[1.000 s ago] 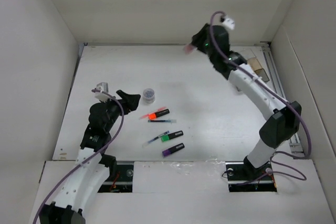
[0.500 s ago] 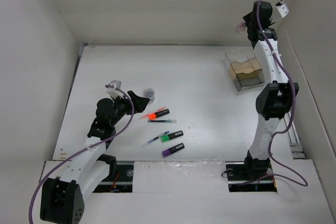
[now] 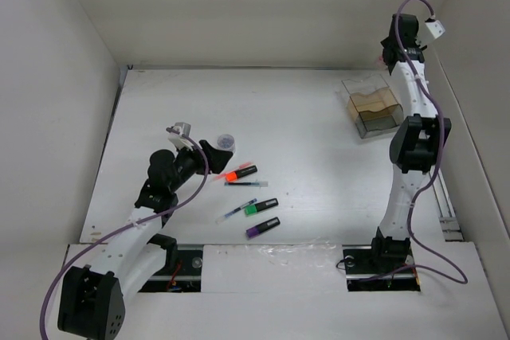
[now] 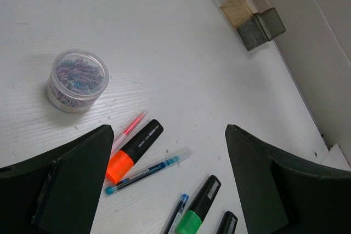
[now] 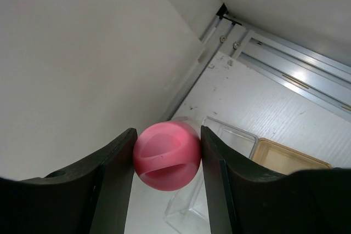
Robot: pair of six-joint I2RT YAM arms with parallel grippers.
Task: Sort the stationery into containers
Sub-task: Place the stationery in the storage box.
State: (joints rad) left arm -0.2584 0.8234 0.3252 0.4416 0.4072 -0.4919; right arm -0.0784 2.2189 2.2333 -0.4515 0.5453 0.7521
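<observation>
Right gripper point(image 5: 166, 152) is clamped on the pink item point(image 5: 164, 163), held high above the organiser point(image 3: 381, 123) (far-right corner). Left gripper point(image 4: 169, 135) is spread wide, nothing gripped, hung well above the orange highlighter point(image 4: 134, 152) and one blue pen point(image 4: 143, 172). Green highlighter point(image 4: 197, 210), purple highlighter point(image 3: 261, 228) and second pen point(image 4: 176, 211) are laid alongside.

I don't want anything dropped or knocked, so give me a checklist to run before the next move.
1. Right tool clamped on the pink item: ok, pinched between both fingers.
2. Organiser below the right tool: ok.
3. Which compartment lies under the item: cannot tell.
4. Left tool open: ok, jaws wide apart.
5. Orange highlighter under the left tool: ok.
6. Highlighter clear of the thin pens: not ok, one lies close on each side.
</observation>
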